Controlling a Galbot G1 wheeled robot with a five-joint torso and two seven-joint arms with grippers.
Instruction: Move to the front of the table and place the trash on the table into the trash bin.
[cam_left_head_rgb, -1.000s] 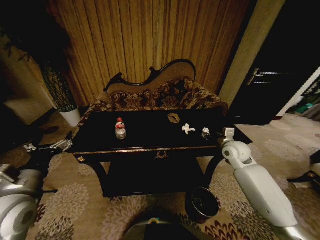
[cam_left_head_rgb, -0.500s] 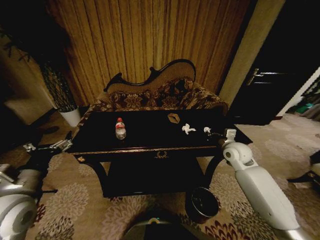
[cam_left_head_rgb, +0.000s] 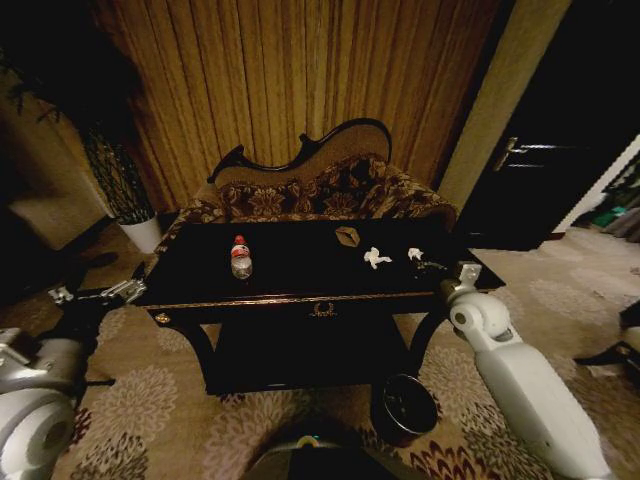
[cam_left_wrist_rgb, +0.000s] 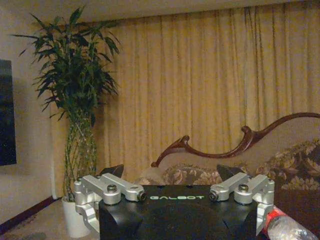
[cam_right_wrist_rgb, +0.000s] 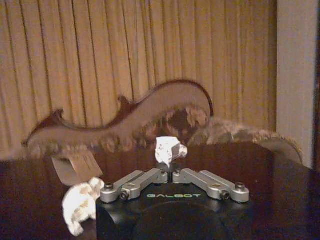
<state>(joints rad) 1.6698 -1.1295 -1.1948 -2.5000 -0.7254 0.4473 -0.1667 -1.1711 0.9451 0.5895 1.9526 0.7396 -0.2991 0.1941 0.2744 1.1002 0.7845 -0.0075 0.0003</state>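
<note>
The black table (cam_left_head_rgb: 290, 292) stands in front of me. On it are a clear bottle (cam_left_head_rgb: 241, 257) with a red cap, a tan angular piece (cam_left_head_rgb: 347, 236) and a crumpled white paper (cam_left_head_rgb: 376, 258). My right gripper (cam_left_head_rgb: 420, 263) reaches over the table's right end and is shut on a second small crumpled paper (cam_left_head_rgb: 414, 254). The right wrist view shows that paper (cam_right_wrist_rgb: 169, 149) pinched at the tips of the right gripper (cam_right_wrist_rgb: 169, 169), with the other paper (cam_right_wrist_rgb: 80, 205) and the tan piece (cam_right_wrist_rgb: 75, 169) beside it. My left gripper (cam_left_head_rgb: 132, 284) hangs open off the table's left end. The trash bin (cam_left_head_rgb: 404, 406) sits on the floor.
A floral sofa (cam_left_head_rgb: 320, 190) stands close behind the table, in front of a curtain. A white plant pot (cam_left_head_rgb: 143, 233) is at the back left and a dark door (cam_left_head_rgb: 530, 190) at the right. In the left wrist view the bottle (cam_left_wrist_rgb: 286, 228) lies past the open left gripper (cam_left_wrist_rgb: 170, 172).
The right arm's elbow has dropped lower and to the right, and the small paper at the gripper has shifted slightly away from me. The left arm has not moved.
</note>
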